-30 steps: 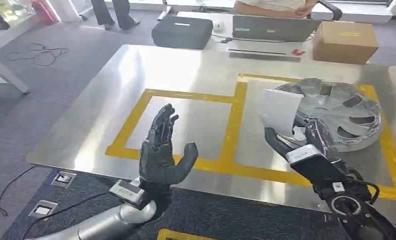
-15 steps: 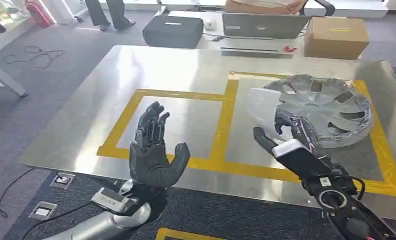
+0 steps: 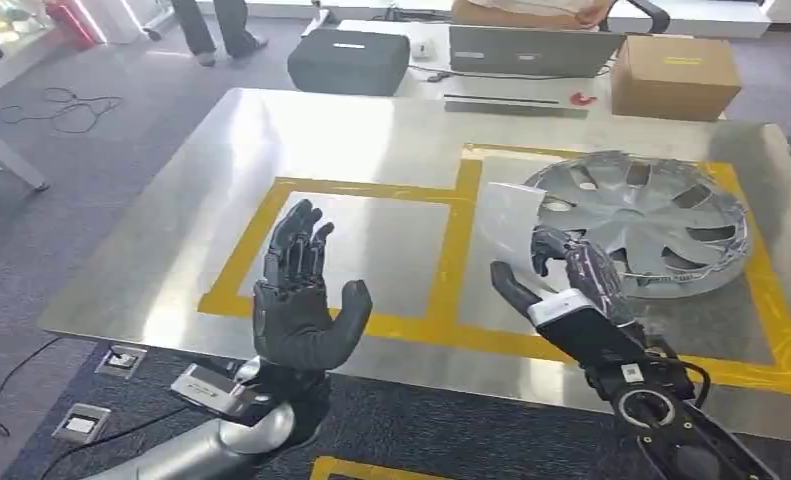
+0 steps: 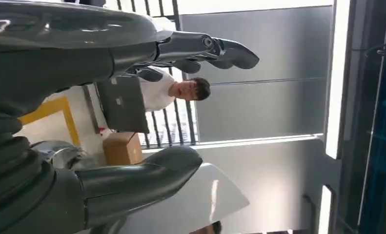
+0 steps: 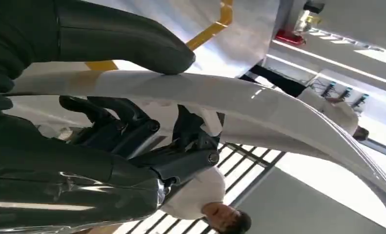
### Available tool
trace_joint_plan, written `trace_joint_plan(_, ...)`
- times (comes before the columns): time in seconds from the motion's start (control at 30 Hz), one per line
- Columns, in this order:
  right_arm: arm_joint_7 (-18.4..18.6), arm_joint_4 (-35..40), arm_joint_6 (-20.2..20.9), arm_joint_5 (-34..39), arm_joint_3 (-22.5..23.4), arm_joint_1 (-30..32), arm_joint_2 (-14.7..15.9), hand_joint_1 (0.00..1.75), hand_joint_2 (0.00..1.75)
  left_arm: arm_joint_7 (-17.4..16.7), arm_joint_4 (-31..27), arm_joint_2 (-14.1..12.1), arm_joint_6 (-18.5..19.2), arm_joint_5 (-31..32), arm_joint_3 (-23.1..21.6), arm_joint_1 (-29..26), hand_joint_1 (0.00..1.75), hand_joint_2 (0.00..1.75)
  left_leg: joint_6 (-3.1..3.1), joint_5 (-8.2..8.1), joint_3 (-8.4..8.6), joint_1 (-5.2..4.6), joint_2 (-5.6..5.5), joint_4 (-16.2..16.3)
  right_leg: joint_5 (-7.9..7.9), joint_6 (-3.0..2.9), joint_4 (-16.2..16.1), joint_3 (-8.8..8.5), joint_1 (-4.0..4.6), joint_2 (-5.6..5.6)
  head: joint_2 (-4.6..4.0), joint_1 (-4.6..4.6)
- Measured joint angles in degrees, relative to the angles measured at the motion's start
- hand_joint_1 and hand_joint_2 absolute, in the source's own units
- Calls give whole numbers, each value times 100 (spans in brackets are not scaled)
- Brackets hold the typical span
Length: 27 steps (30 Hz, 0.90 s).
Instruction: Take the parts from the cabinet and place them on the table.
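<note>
My right hand [image 3: 571, 285] grips a pale, curved, glossy panel [image 3: 509, 212], held low over the right yellow-taped frame, close beside a silver wheel cover [image 3: 656, 220] that lies flat on the steel table [image 3: 351, 130]. In the right wrist view the panel [image 5: 230, 100] runs between the thumb [image 5: 127, 36] and the dark fingers [image 5: 132, 126]. My left hand [image 3: 299, 295] is raised over the table's near edge, palm forward, fingers apart, holding nothing; in the left wrist view its fingers [image 4: 200, 48] and thumb [image 4: 137, 178] are spread.
Yellow tape [image 3: 458, 235] marks two frames on the table. Beyond the far edge are a laptop [image 3: 526, 50], a cardboard box [image 3: 676, 78], a black case [image 3: 349, 62] and a seated person [image 3: 526, 8]. Cables [image 3: 56, 105] lie on the floor at left.
My right hand has moved slightly left with the panel, which is still upright and now sits a little farther from the wheel cover. The left hand stays raised and open; the view shifted slightly.
</note>
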<state>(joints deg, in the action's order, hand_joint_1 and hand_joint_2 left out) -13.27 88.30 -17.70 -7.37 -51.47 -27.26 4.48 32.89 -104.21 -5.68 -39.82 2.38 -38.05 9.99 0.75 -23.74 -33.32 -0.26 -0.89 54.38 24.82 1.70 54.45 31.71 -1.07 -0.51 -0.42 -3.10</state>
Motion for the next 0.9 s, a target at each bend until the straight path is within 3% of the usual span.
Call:
trace_joint_plan(0.07,6,59,0,-2,-15,19,0,175,175,-31,0,-13,0,6,0,-2,0,175,34,14,32,6,-1,-72,-7,42,-54,-49,12,2,0,0)
trace_joint_plan(0.1,6,81,0,-2,-20,32,2,175,175,-33,0,-15,0,7,0,-7,0,175,50,51,121,102,8,-167,41,56,-33,7,4,17,0,-11)
trace_joint_plan(0.13,7,87,0,-2,-24,25,2,175,175,-31,0,-17,0,13,0,-7,0,175,53,52,169,96,2,-207,161,82,153,40,27,20,0,22)
trace_joint_plan(0.17,11,100,0,-2,-33,23,2,175,175,-50,0,-17,0,18,0,-5,0,175,65,51,178,100,-1,-207,367,97,560,213,15,20,0,53)
trace_joint_plan(0.23,39,114,0,-2,-54,60,4,175,175,-94,0,-22,0,18,0,-30,0,175,70,43,182,105,-40,-203,762,142,1590,730,-11,23,0,66)
trace_joint_plan(0.27,46,114,0,-2,-61,92,7,175,175,-114,2,-22,0,-2,0,-35,0,175,65,34,184,114,-76,-198,795,159,1871,894,-19,24,0,72)
trace_joint_plan(0.3,50,114,0,-2,-68,117,9,175,175,-140,2,-24,0,-35,0,-37,0,175,48,22,200,124,-124,-195,672,170,1802,888,-28,24,0,68)
trace_joint_plan(0.33,50,114,0,-2,-72,127,9,175,175,-146,4,-24,0,-50,0,-37,0,175,24,6,220,139,-177,-188,438,183,1484,755,-43,22,0,72)
trace_joint_plan(0.37,52,114,0,-4,-79,125,9,175,175,-146,4,-26,0,-59,0,-36,0,175,-6,-16,242,158,-236,-171,139,197,980,520,-64,8,0,68)
trace_joint_plan(0.4,52,122,0,-4,-85,125,9,175,175,-144,4,-26,0,-68,0,-34,0,175,-50,-54,261,178,-290,-135,-168,222,372,246,-95,-76,0,70)
trace_joint_plan(0.43,54,122,0,-4,-96,125,15,175,175,-144,9,-28,0,-83,0,-35,0,175,-99,-84,224,174,-331,-116,-66,252,132,108,-133,-392,0,93)
trace_joint_plan(0.47,55,138,2,-4,-103,123,15,175,175,-144,9,-31,0,-94,0,-5,0,175,-129,-87,166,157,-387,-39,-46,220,-9,16,-140,-465,0,116)
trace_joint_plan(0.5,61,144,11,-4,-107,144,15,175,175,-133,11,-29,0,-100,-2,0,0,175,-173,-48,113,173,-438,-60,-38,156,62,56,-116,-417,0,88)
trace_joint_plan(0.57,57,144,18,-4,-105,154,15,175,175,-127,13,-41,0,-122,-2,-5,0,175,-244,-27,104,214,-531,-86,-27,86,66,58,-79,-326,0,70)
trace_joint_plan(0.6,48,149,20,-4,-107,140,11,175,175,-118,15,-48,-2,-129,-2,-3,0,175,-271,-62,92,212,-519,-67,-31,19,22,13,-116,-248,0,66)
trace_joint_plan(0.63,46,151,26,-4,-105,137,11,175,175,-105,15,-52,-4,-138,-2,9,0,175,-289,-157,20,184,-222,129,-29,-20,7,-17,-104,-177,0,48)
trace_joint_plan(0.67,41,155,26,-4,-105,133,11,175,175,-103,17,-55,-4,-142,-2,29,0,175,-303,-347,-210,170,-49,558,-20,-63,5,-22,-91,-105,0,-9)
trace_joint_plan(0.73,39,155,44,-4,-107,138,11,175,175,-96,26,-59,-4,-144,-2,34,0,175,-311,-718,-774,172,39,1554,1,-100,6,-22,-46,38,0,-39)
trace_joint_plan(0.77,39,155,46,-4,-107,141,11,175,175,-92,35,-63,-4,-146,-2,30,0,175,-301,-786,-987,171,45,1889,11,-114,6,-25,-25,108,0,-50)
trace_joint_plan(0.8,42,153,52,-4,-107,142,11,175,175,-92,42,-72,-4,-146,-2,27,0,175,-276,-704,-1061,167,46,1934,22,-130,6,-39,1,185,0,-68)
trace_joint_plan(0.83,39,153,52,-4,-107,141,11,175,175,-92,44,-79,-4,-146,-2,28,0,175,-237,-490,-961,152,51,1666,36,-147,6,-57,23,250,0,-83)
trace_joint_plan(0.87,37,153,52,-4,-107,138,11,175,175,-90,44,-81,-4,-144,-2,29,0,175,-183,-225,-738,125,71,1199,51,-157,4,-84,45,310,0,-92)
trace_joint_plan(0.9,35,155,55,-4,-107,133,11,175,175,-87,44,-81,-4,-144,-2,32,0,175,-108,47,-437,79,161,610,75,-155,3,-119,63,366,0,-105)
